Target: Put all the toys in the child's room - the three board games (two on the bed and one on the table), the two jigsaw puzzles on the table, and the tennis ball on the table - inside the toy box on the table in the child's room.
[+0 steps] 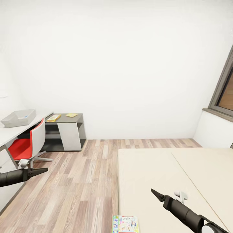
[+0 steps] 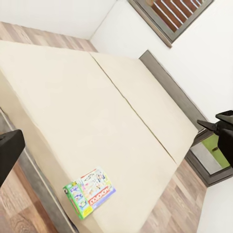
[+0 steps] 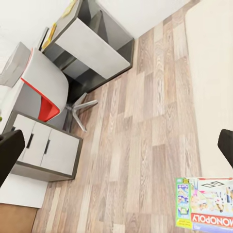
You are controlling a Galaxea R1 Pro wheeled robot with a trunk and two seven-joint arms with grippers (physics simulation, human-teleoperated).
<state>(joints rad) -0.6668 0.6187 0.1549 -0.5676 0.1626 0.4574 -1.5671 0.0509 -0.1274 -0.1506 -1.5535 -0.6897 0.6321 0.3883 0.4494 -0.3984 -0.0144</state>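
A flat white-green-blue board game box with a red stripe (image 1: 125, 224) is seen at the near edge of the long beige bed (image 1: 161, 174). The shallow light-grey toy box (image 1: 18, 117) is set on the L-shaped desk's light top (image 1: 6, 134), a yellow game box (image 1: 53, 117) on its dark wing. Both the left gripper (image 1: 43, 170) and right gripper (image 1: 154, 193) are held empty, fingers together.

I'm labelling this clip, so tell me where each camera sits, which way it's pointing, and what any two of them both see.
Head view: high on the robot, looking down over the bed, floor and table; left gripper and right gripper show.
Left wrist view: looks across the bed at a board game; dark finger edges show.
Right wrist view: looks down at floor, red chair and table; dark finger edges show.
Shared: all three see the board game at the bed's edge.
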